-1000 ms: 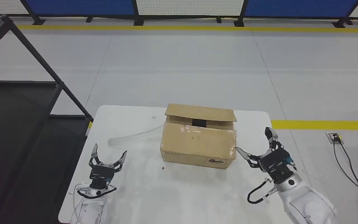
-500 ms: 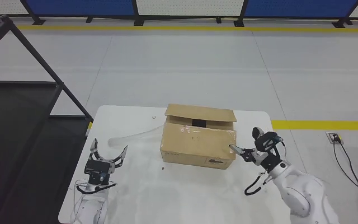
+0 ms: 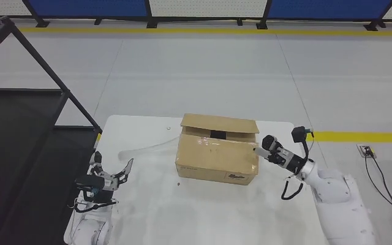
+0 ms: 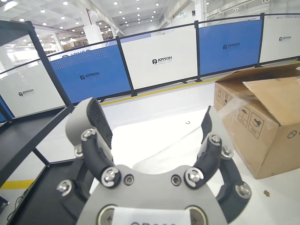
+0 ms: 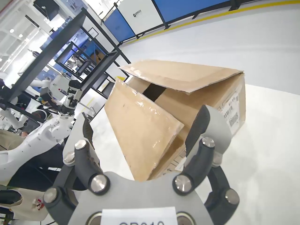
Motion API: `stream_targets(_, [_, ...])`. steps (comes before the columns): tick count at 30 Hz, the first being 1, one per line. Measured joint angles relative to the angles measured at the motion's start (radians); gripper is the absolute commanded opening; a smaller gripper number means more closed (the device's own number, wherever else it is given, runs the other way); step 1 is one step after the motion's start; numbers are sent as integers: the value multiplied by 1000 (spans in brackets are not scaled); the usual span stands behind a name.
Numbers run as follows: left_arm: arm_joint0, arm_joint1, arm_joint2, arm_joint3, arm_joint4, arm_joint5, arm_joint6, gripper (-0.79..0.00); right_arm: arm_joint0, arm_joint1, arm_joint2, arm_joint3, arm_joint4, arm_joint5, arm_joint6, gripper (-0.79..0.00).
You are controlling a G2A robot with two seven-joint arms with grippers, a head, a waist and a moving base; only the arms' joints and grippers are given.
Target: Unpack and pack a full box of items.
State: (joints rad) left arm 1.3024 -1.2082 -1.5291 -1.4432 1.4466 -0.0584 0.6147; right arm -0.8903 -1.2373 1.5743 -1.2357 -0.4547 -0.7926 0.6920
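A brown cardboard box (image 3: 217, 156) stands in the middle of the white table (image 3: 202, 208). Its two taped top flaps are partly raised, with a dark gap (image 3: 217, 133) between them. My right gripper (image 3: 262, 147) is open at the box's right end. In the right wrist view the near flap (image 5: 140, 127) lies between the right gripper's (image 5: 144, 127) spread fingers without being pinched. My left gripper (image 3: 112, 166) is open and holds nothing near the table's left edge, well apart from the box (image 4: 264, 127). The left wrist view shows the left gripper (image 4: 152, 113) with bare table between its fingers.
A black shelving rack (image 3: 37, 122) stands close to the table's left side. A small brown speck (image 3: 178, 182) lies in front of the box and a small ring (image 3: 169, 128) behind its left end. Bare table stretches in front of the box.
My right gripper has moved from the table's front right up to the box's right end, over the near flap's corner. The left gripper has drifted toward the table's left edge.
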Motion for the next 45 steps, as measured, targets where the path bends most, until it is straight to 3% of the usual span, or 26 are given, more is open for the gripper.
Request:
stream_targets(5, [0, 0, 1, -2, 0, 1, -2, 0, -2, 0, -3, -3, -18, 8, -3, 0])
stream_targets(7, [2, -1, 3, -15, -7, -10, -20, 0, -1, -1, -23, -11, -39, 71, -7, 0])
stream_targets(12, [1, -2, 5, -29, -12, -8, -39, 0, 35, 1, -50, 45, 71, 130, 61, 0])
stream_targets(13, [1, -3, 6, -30, -11, -6, -39, 0, 48, 4, -51, 68, 118, 122, 96, -77])
stream_targets(15, [1, -4, 7, -30, -13, -4, -36, 0, 69, 8, -51, 100, 180, 108, 154, -397])
stream_targets(16, [1, -5, 8, -30, -15, -1, -34, 0, 81, 11, -53, 118, 221, 92, 192, -446])
stream_targets(20, [0, -7, 14, -27, -15, 5, -33, 0, 107, 22, -57, 159, 324, 42, 293, -563])
stream_targets(24, [1, -8, 17, -25, -13, 11, -35, 0, 127, 32, -65, 188, 355, 30, 332, -579])
stream_targets(27, [1, -9, 17, -27, -10, 15, -36, 0, 138, 37, -80, 204, 355, 24, 342, -677])
stream_targets(29, [2, -10, 17, -27, -11, 17, -35, 0, 143, 40, -91, 211, 348, 15, 343, -785])
stream_targets(39, [-5, -14, 23, -19, -12, 29, -37, 0, 132, 61, -159, 189, 379, -31, 305, -785])
stream_targets(45, [-11, -17, 25, -16, -12, 33, -41, 0, 116, 99, -238, 150, 416, -68, 267, -785])
